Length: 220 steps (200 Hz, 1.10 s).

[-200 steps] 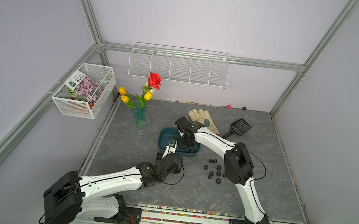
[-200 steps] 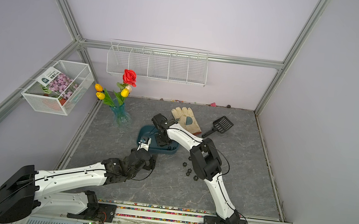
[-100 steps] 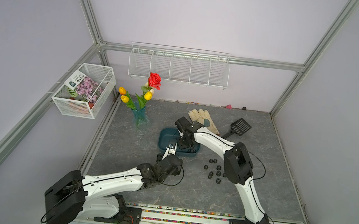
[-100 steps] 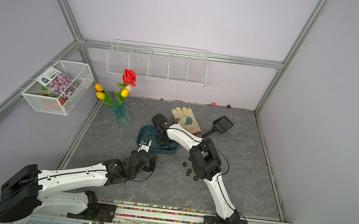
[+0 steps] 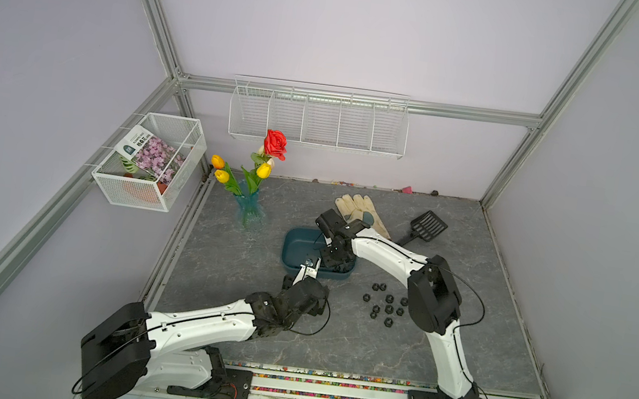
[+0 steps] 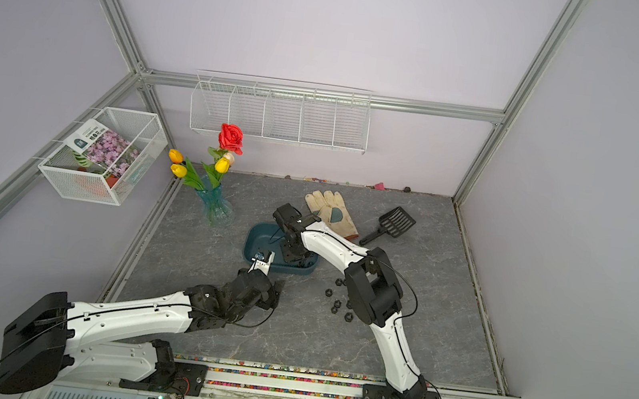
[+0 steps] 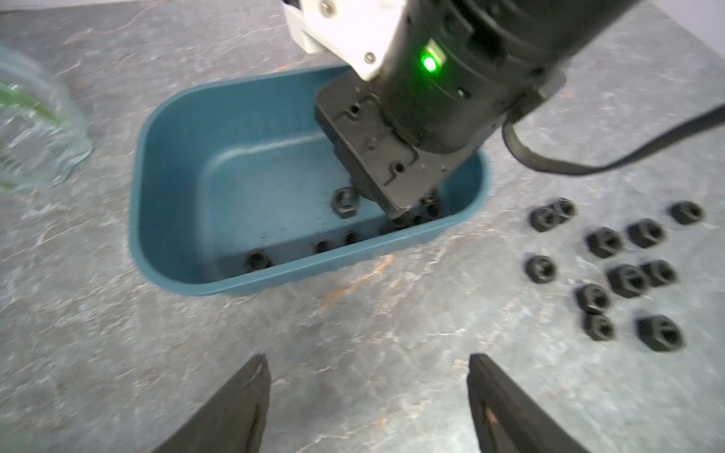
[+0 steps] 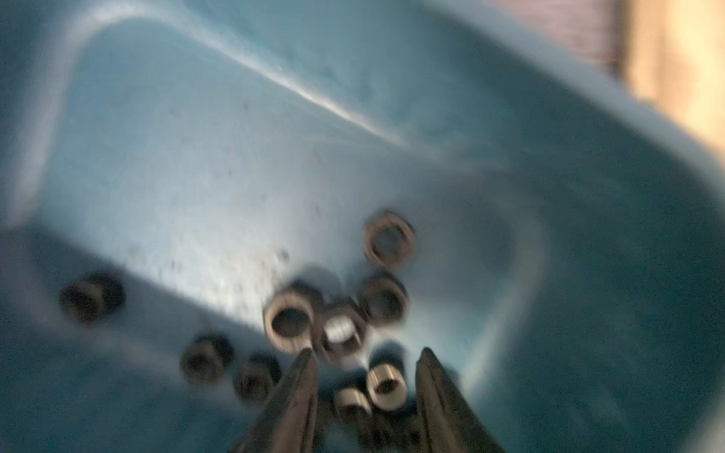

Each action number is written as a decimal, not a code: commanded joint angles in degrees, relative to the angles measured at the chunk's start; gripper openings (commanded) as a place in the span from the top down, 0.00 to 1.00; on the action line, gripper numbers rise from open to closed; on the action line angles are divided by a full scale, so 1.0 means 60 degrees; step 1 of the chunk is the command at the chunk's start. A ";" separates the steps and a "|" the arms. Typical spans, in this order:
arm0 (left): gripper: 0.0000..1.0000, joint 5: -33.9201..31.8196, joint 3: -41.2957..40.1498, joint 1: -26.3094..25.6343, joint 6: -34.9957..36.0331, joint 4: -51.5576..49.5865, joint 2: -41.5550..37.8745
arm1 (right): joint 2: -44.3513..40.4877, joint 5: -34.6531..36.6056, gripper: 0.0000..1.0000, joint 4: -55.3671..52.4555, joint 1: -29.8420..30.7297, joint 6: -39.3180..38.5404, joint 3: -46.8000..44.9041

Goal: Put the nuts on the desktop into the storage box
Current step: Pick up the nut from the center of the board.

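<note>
The teal storage box (image 5: 296,234) (image 6: 258,233) stands mid-desktop. My right gripper (image 8: 367,351) (image 5: 337,259) reaches down into its near right corner, jaws open a little way. Several black nuts (image 8: 290,321) (image 7: 344,202) lie loose on the box floor, two of them between the fingertips, none gripped. More nuts (image 5: 388,309) (image 6: 336,303) (image 7: 627,278) lie scattered on the desktop to the right of the box. My left gripper (image 7: 368,359) (image 5: 308,269) hovers wide open and empty over bare desktop at the box's front wall.
A glass vase of flowers (image 5: 249,208) stands left of the box. A pale glove (image 5: 362,210) and a black slotted scoop (image 5: 427,225) lie behind it. White wire baskets (image 5: 146,165) hang on the left and back walls.
The right gripper's jaws have parted inside the storage box. The left arm has barely shifted and its jaws stay wide.
</note>
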 commanded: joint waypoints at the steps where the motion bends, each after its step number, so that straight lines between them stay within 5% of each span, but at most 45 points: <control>1: 0.19 -0.0206 0.0598 -0.0368 0.0330 -0.0116 0.0300 | -0.1441 0.0840 0.53 -0.0076 0.0018 0.0182 -0.0654; 110: 0.19 0.0457 0.1017 -0.1066 0.0081 0.0590 0.1019 | -0.4944 0.0996 0.52 0.0837 -0.0888 0.1085 -0.5740; 220: 0.19 0.0182 0.0895 -0.1459 -0.0546 0.0130 0.0972 | -0.4585 0.0488 0.52 0.1643 0.0319 0.1654 -0.7175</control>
